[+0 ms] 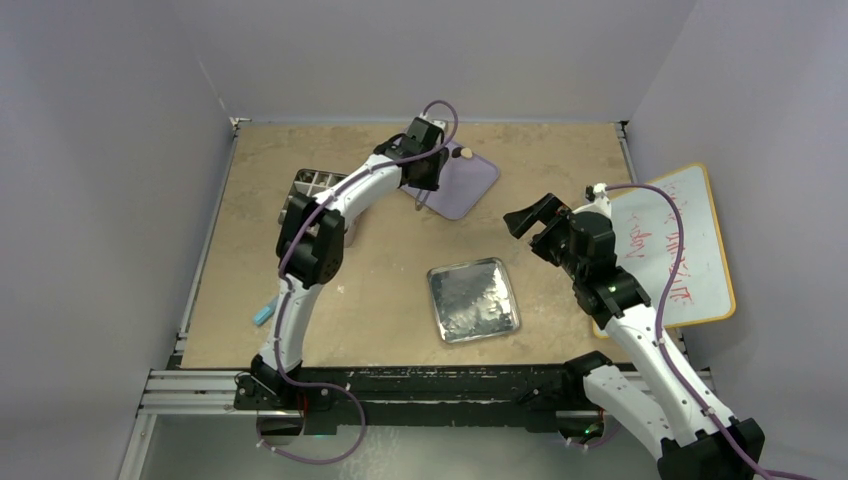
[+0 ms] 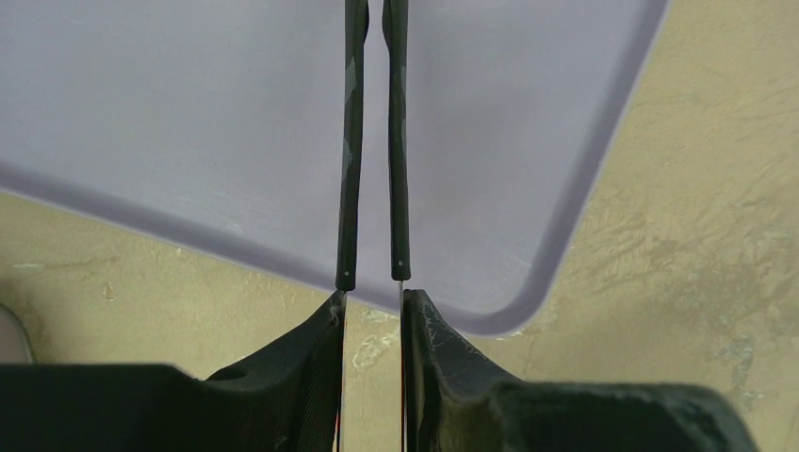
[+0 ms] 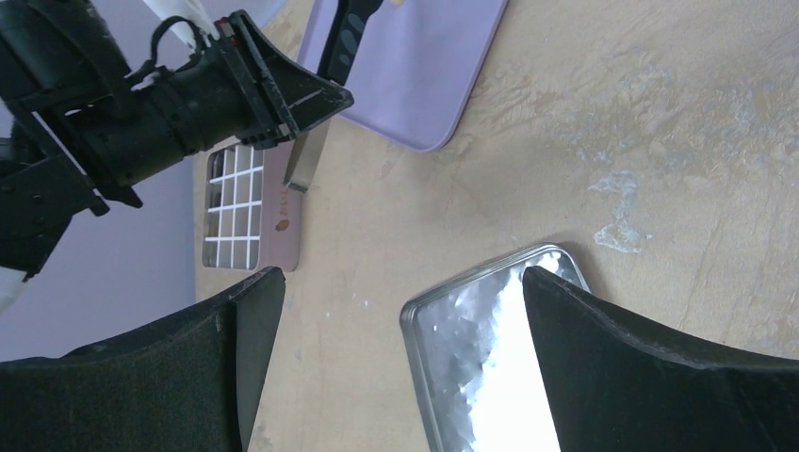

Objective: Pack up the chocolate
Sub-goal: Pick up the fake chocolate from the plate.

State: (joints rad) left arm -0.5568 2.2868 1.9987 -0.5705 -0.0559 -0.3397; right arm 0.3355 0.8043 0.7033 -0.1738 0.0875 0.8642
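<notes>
On lilac tray (image 1: 470, 185), chocolate (image 1: 465, 152), axis unreadable, left claw (image 2: 372, 306) pinching tweezers (image 2: 350, 141)

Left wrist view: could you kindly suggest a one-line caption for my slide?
Left pincer holds black tweezers over the lavender tray on the tan table, tips out of frame.

At the bottom centre of your frame the left gripper (image 2: 372, 303) has its two dark fingers pressed against the outer sides of the black tweezers (image 2: 350, 169). The tweezers' two thin arms run straight up, side by side with a narrow gap between them, and leave the frame at the top edge. Behind them a lilac tray (image 2: 188, 122) fills the upper left and centre. Its rounded corner sits just right of the fingers, on the tan, mottled table (image 2: 707, 235), which takes up the right side and lower left.
</notes>
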